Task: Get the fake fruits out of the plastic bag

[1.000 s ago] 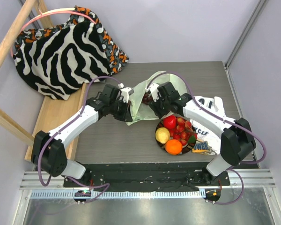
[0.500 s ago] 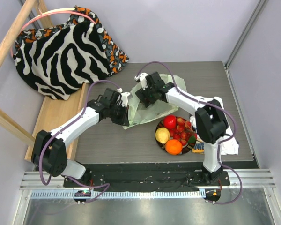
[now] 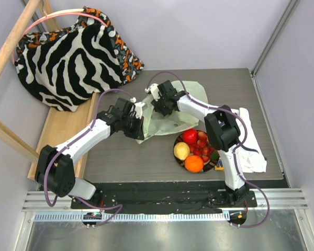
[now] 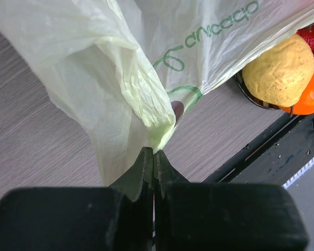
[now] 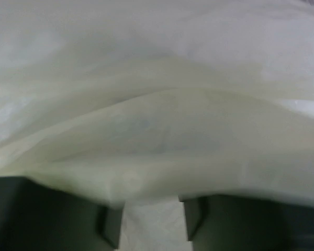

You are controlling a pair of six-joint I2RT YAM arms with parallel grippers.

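The pale green plastic bag (image 3: 174,116) lies crumpled on the grey table, left of and behind a dark plate (image 3: 178,159). On the plate are a red apple (image 3: 189,136), strawberries (image 3: 202,144), a yellow lemon-like fruit (image 3: 181,150) and an orange (image 3: 193,163). The grape bunch is hidden. My left gripper (image 3: 140,124) is shut on a bunched fold at the bag's left edge (image 4: 153,151). My right gripper (image 3: 158,107) sits at the bag's back part. Its fingers (image 5: 110,225) stand apart with bag film draped over their tips.
A white printed T-shirt (image 3: 248,149) lies right of the plate. A zebra-striped cloth (image 3: 68,57) sits on a wooden bench (image 3: 63,130) at the back left. The table's black front rail (image 3: 162,188) runs by the arm bases.
My right gripper has swung from beside the plate to the bag's back part. The bag's back right edge has hardly moved. The grapes seen in it earlier no longer show.
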